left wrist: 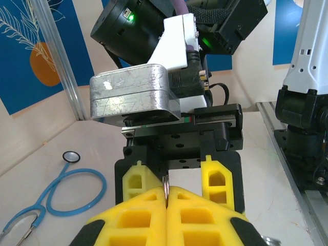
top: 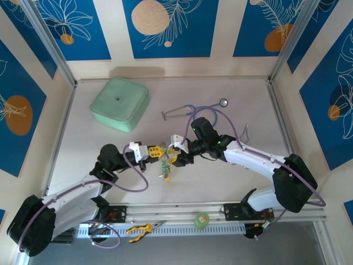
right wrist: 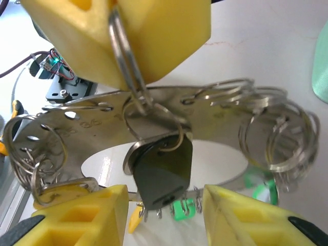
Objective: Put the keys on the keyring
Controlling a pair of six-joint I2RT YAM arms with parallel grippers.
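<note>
Left gripper (left wrist: 167, 196) pinches the thin silver metal keyring (right wrist: 125, 61); right gripper (right wrist: 164, 199), fingers apart, flanks the hanging small black-headed key (right wrist: 163, 171).

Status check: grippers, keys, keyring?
Left gripper shut on keyring, hanging. Right gripper open, jaws flanking black-headed key, not touching. Stethoscope lies apart, beyond.

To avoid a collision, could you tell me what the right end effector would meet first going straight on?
Probably the black-headed key, hanging just ahead of the open right end effector; the keyring lies beyond it, though depth is unclear.
</note>
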